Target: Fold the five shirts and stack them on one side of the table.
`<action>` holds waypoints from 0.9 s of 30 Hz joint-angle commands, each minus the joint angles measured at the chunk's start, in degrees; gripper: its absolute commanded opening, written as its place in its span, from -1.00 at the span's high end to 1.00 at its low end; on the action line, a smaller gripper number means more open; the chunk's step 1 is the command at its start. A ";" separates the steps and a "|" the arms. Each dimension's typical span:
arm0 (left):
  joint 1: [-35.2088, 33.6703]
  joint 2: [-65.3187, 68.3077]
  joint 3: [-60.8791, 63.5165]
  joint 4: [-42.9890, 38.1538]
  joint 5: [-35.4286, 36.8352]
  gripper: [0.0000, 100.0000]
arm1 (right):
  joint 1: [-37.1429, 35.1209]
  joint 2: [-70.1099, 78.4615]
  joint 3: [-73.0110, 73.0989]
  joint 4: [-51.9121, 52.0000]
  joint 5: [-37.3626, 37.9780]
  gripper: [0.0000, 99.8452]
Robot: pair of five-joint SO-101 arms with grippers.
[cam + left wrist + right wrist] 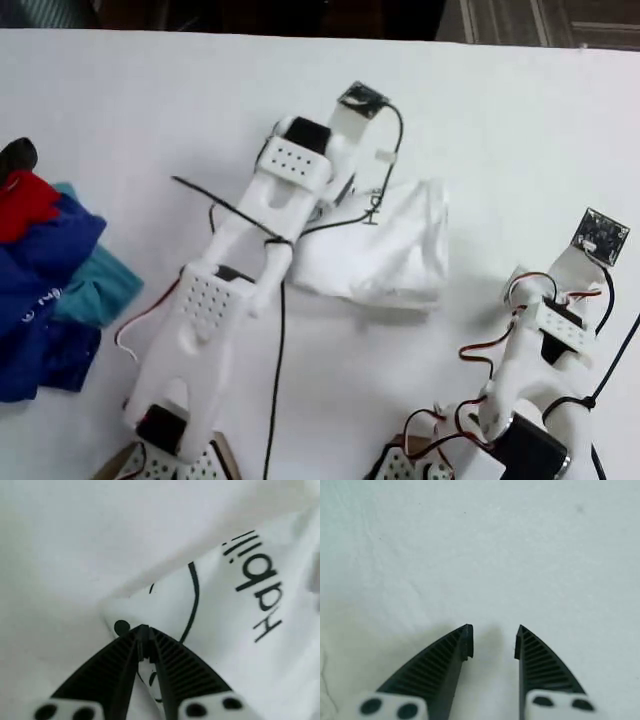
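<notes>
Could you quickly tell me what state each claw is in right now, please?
Left claw: closed, pinching the white shirt.
Right claw: open, holding nothing, over the table.

The white table (150,90) carries a crumpled white shirt (390,250) near its middle and a heap of coloured shirts (45,290) at its left edge.

Our high cam looks down over the flat white counter (150,100). Our left wrist cam sits super close to the crumpled white printed shirt (235,665), which the high view shares; right wrist cam faces counter, close too.
</notes>
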 commanded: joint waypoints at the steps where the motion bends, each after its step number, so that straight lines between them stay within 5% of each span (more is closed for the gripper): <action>1: -0.88 -0.70 2.59 -2.99 -0.09 0.94 | 0.04 -2.24 -0.70 -1.01 -0.53 0.72; 16: -5.80 2.73 4.00 -7.56 -5.27 0.94 | 0.04 -2.24 -0.70 -1.01 -0.53 0.72; 27: -5.36 -8.88 4.09 -5.98 -5.19 0.94 | 0.04 -2.24 -0.70 -1.01 -0.53 0.72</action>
